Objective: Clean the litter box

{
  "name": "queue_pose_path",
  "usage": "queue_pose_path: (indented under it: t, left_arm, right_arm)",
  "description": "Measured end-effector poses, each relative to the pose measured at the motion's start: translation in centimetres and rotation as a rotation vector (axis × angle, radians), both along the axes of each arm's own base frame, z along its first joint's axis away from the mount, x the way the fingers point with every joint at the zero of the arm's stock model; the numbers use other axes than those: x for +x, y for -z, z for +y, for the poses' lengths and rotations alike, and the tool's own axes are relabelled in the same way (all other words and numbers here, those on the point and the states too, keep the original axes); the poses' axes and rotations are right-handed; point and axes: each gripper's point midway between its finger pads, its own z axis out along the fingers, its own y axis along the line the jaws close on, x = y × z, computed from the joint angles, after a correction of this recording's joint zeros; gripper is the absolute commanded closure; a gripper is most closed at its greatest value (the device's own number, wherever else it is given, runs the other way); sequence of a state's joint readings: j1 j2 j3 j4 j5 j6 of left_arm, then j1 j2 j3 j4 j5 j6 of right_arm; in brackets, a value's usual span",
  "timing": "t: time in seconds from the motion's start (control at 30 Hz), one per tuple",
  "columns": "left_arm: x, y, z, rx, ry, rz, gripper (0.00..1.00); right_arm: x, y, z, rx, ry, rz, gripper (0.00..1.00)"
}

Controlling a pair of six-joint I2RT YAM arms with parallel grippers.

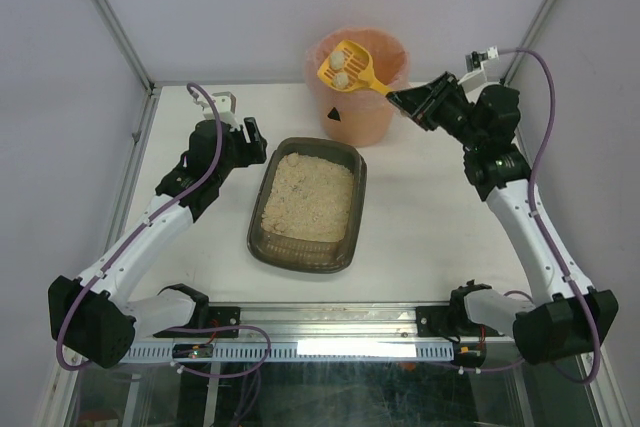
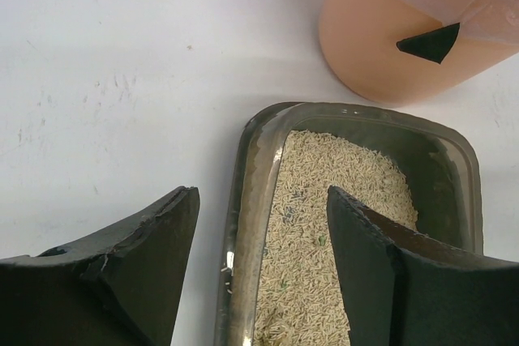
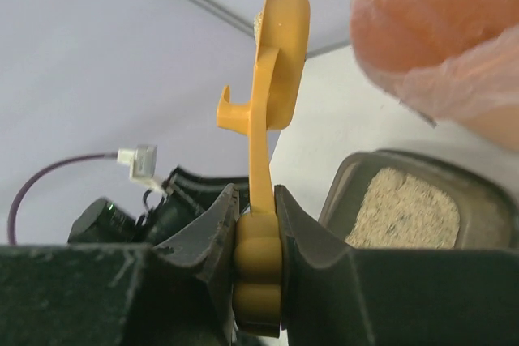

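The litter box [image 1: 300, 259] is a dark translucent tray of beige litter at the table's centre. My left gripper [image 1: 254, 137] hovers at its far left corner. In the left wrist view it [image 2: 261, 192] is open and straddles the tray's left rim [image 2: 247, 200], one finger over the table and the other over the litter, touching neither. My right gripper [image 1: 396, 97] is shut on the handle of a yellow slotted scoop [image 1: 348, 67]. The scoop hangs over the pink-lined bin [image 1: 360, 117] with two whitish clumps [image 1: 340, 75] in its bowl. The right wrist view shows the handle [image 3: 258, 249] pinched between both fingers.
The round orange bin [image 2: 381, 46] with its pink liner stands just beyond the tray's far right corner. White walls and a metal frame post [image 1: 110, 17] bound the table at the back and sides. Both arm bases sit at the near edge.
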State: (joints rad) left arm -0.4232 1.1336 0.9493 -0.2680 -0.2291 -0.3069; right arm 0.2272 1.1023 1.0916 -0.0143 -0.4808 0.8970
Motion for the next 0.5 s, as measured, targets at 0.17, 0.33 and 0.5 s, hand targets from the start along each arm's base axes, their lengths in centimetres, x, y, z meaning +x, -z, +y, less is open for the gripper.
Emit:
queue_pose_path:
  t: [0.17, 0.33, 0.5]
  left_arm:
    - [0.0, 0.0, 0.0, -0.002, 0.003, 0.000, 0.33]
    - [-0.2, 0.1, -0.3, -0.008, 0.023, 0.008, 0.32]
    - [-0.5, 0.4, -0.4, -0.007, 0.037, 0.025, 0.31]
  right_arm:
    - [4.2, -0.3, -0.9, -0.083, 0.073, -0.006, 1.00]
    - [8.2, 1.1, -1.8, -0.251, 0.123, -0.007, 1.00]
    - [10.8, 2.5, -2.3, -0.456, 0.099, -0.047, 1.00]
